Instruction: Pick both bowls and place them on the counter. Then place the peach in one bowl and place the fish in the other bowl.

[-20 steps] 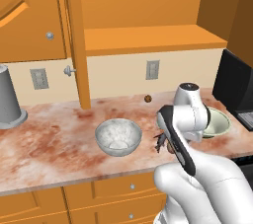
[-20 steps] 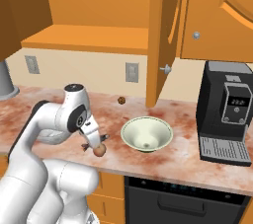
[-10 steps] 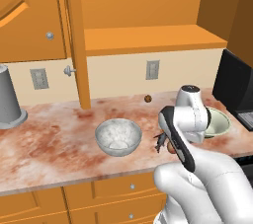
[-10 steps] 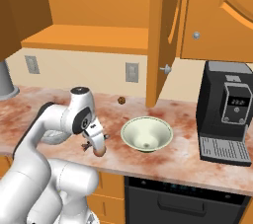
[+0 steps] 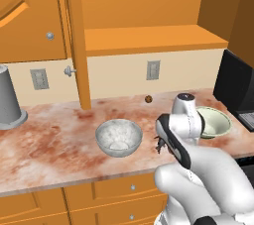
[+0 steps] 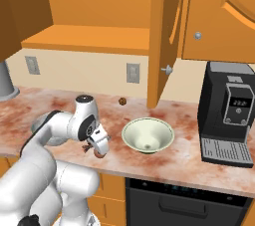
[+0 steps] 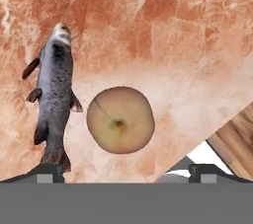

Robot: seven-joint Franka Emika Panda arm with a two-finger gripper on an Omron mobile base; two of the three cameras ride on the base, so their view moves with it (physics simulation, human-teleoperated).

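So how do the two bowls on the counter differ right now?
The marbled bowl is deeper and grey-white; the green-cream bowl is wider, shallower, with a darker rim. The marbled bowl sits on the arm's left side, the green-cream bowl on its right, nearer the coffee machine. Both stand upright and empty on the counter.

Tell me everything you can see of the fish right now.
The fish is small, slender and dark grey, paler at one end, with small dark fins along its sides. It lies flat on the mottled reddish counter, close beside the peach; whether they touch I cannot tell. In the hand view it lies nearer one fingertip of the open gripper, which holds nothing.
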